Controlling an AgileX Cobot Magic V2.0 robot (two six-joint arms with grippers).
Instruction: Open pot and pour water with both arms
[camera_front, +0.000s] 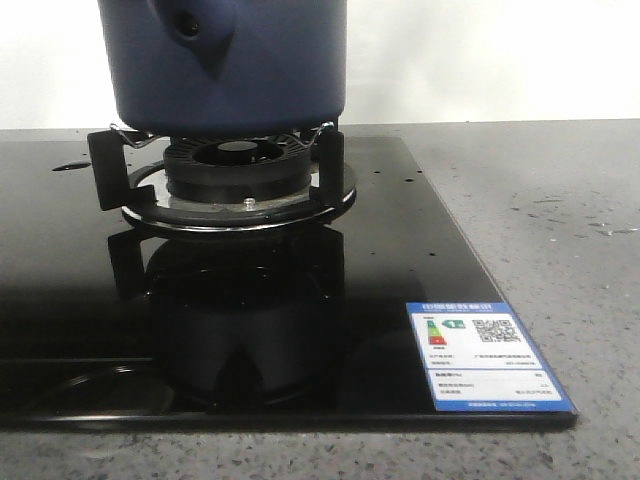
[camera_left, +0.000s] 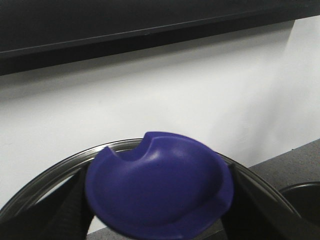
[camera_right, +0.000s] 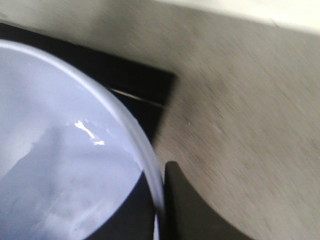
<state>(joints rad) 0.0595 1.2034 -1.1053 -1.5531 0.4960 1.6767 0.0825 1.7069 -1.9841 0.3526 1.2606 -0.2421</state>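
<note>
The dark navy pot (camera_front: 230, 70) fills the top of the front view, its bottom level with or just above the burner supports; its handle stub with a hole (camera_front: 187, 25) faces me. In the right wrist view I see the pale inside (camera_right: 60, 165) of another container. My right gripper (camera_right: 159, 200) is shut on that container's rim (camera_right: 145, 150), one finger inside and one finger (camera_right: 190, 210) outside. My left gripper (camera_left: 160, 200) is shut on the lid's blue knob (camera_left: 160, 185) and holds the steel-rimmed lid (camera_left: 50, 172) up before a white wall. Neither gripper shows in the front view.
A black glass cooktop (camera_front: 80, 300) carries the burner (camera_front: 240, 175) with black pan supports (camera_front: 105, 165) and a label sticker (camera_front: 485, 355) at its front right corner. Grey speckled counter (camera_front: 560, 220) lies to the right. A dark round rim (camera_left: 302, 200) shows beside the lid.
</note>
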